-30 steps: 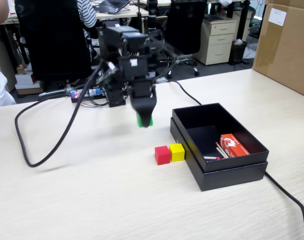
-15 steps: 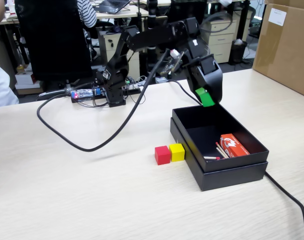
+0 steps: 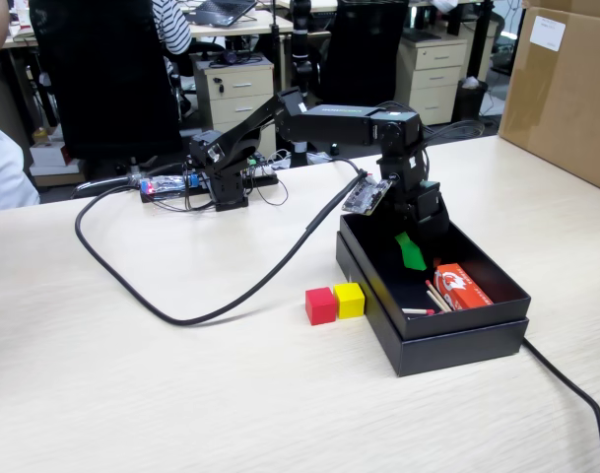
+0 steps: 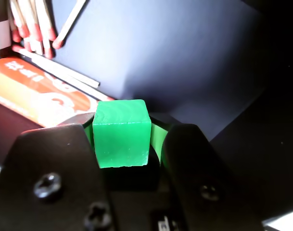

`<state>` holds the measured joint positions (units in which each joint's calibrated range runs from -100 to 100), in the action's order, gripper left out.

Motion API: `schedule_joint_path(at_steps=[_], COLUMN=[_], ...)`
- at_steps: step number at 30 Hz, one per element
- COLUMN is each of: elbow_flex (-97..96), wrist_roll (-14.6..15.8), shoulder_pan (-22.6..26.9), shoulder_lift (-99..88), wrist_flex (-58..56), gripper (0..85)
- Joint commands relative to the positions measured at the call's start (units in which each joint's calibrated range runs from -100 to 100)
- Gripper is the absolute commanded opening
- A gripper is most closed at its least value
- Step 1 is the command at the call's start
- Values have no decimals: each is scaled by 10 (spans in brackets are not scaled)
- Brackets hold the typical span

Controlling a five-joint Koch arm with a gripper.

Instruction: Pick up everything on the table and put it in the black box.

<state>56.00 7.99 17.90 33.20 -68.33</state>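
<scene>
My gripper point(image 3: 418, 241) hangs inside the black box point(image 3: 457, 350) and is shut on the green cube point(image 3: 410, 251). In the wrist view the green cube point(image 4: 121, 139) sits between the two black jaws of the gripper point(image 4: 122, 132), held above the box's dark floor point(image 4: 184, 57). The red cube point(image 3: 320, 305) and the yellow cube point(image 3: 350, 300) stand side by side, touching, on the beige table point(image 3: 132, 394) just left of the box's left wall.
A red-and-white matchbox point(image 3: 462, 286) and loose matches point(image 3: 433, 301) lie in the box's near end; they also show in the wrist view point(image 4: 35, 91). A black cable point(image 3: 231, 296) curves across the table. A brown carton point(image 3: 566, 89) stands at the far right.
</scene>
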Motion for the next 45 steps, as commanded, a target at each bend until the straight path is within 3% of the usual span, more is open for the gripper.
schedule_joint_path(at_steps=[1, 5, 9, 12, 19, 29, 45], elbow_flex=[-2, -38, -41, -45, -214, -326, -208], wrist_roll=[-5, -5, -2, 2, 0, 1, -1], shoulder_pan=[1, 2, 1, -21, -89, -124, -135], shoulder_lift=[-18, -41, -149, -359, -515, -434, -191], wrist_flex=[-7, -9, -9, -8, -8, -3, -2], gripper=[189, 388, 447, 451, 468, 493, 489])
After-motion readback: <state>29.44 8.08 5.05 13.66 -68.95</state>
